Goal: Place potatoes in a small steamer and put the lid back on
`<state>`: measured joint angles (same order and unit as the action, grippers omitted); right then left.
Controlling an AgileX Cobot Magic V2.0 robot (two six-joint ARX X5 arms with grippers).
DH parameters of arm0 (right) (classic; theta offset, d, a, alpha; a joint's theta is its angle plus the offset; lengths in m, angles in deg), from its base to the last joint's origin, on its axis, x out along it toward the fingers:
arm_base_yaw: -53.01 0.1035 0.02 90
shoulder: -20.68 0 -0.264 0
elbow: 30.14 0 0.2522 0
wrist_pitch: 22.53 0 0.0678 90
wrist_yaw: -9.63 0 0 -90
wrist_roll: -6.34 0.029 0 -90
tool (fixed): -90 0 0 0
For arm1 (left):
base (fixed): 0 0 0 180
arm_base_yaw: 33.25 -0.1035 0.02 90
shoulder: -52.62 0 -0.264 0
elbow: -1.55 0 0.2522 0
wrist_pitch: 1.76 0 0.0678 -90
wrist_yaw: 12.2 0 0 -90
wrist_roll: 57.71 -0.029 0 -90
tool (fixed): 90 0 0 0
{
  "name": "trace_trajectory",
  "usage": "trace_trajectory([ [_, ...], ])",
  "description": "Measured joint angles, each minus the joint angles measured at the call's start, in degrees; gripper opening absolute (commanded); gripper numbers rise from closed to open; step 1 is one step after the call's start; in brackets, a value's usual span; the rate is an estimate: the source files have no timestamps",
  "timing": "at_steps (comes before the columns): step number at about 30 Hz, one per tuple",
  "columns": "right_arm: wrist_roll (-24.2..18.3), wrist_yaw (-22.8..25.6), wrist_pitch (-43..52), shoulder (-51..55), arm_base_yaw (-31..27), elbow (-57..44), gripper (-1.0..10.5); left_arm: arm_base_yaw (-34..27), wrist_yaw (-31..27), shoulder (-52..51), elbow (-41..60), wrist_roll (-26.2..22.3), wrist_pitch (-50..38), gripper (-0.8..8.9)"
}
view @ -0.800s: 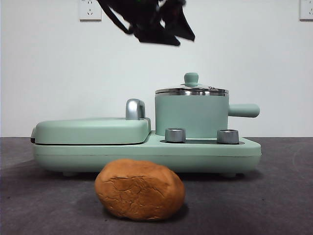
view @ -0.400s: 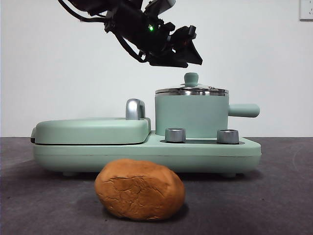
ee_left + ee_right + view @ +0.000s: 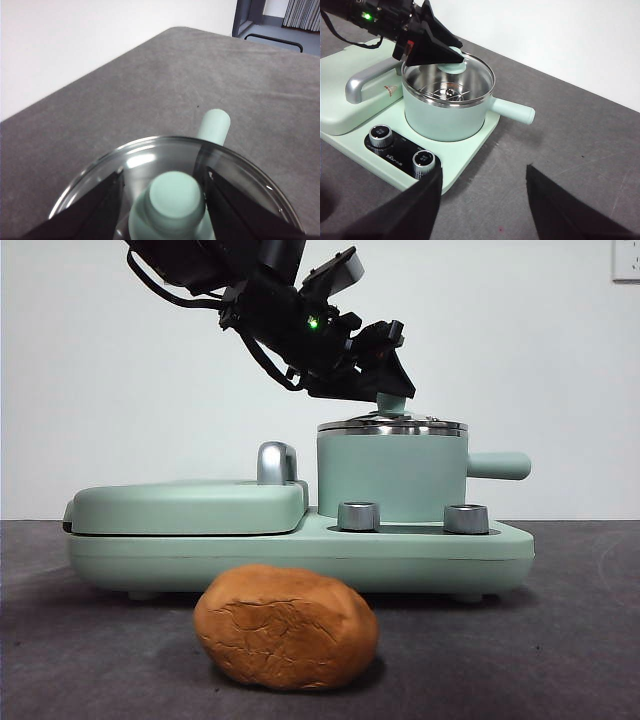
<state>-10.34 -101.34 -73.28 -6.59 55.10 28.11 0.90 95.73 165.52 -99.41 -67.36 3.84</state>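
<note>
Jaws of left gripper [image 3: 161, 192] wide, straddling mint-green knob [image 3: 174, 195] of round clear glass lid [image 3: 392, 425] on mint-green cylindrical steamer pot [image 3: 392, 476]. Right gripper [image 3: 482, 200] wide open, apart. Orange-brown cracked bread roll [image 3: 286, 626] on table.

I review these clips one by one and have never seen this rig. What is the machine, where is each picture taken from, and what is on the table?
It is a robot with two arms at a table. One picture looks level across the table; the other two come from cameras on the arms' wrists. A mint-green cooker stands there, carrying the steamer with its glass lid on. The bread roll lies on the table in front. The left end effector is down at the lid's knob, one jaw on each side; whether it grips is unclear. The right end effector is open and holds nothing, waiting off to the side.
</note>
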Motion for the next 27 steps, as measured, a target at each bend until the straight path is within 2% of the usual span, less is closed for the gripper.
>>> trace_trajectory([
  [9, 0.0, 0.0, 0.0, 0.0, 0.0, 0.0, 2.6, 0.0, 0.0, 0.8, 0.0, 0.2, 1.3, 2.39],
  [11, 0.0, 0.0, 0.0, 0.0, 0.0, 0.0, 2.6, 0.0, -0.2, 0.8, 0.0, 0.2, 1.3, 1.73],
  [13, 0.0, 0.0, 0.0, 0.0, 0.0, 0.0, 2.6, 0.0, -0.2, 0.8, 0.0, 0.0, 1.1, 0.54],
  [15, 0.0, 0.0, 0.0, 0.0, 0.0, 0.0, 2.6, 0.2, -1.1, 0.8, -0.1, -0.1, 1.0, 0.07],
  [27, 0.0, 0.0, 0.0, 0.0, 0.0, 0.0, 2.6, 0.5, -2.8, 0.7, -0.2, -0.2, 1.0, 0.07],
])
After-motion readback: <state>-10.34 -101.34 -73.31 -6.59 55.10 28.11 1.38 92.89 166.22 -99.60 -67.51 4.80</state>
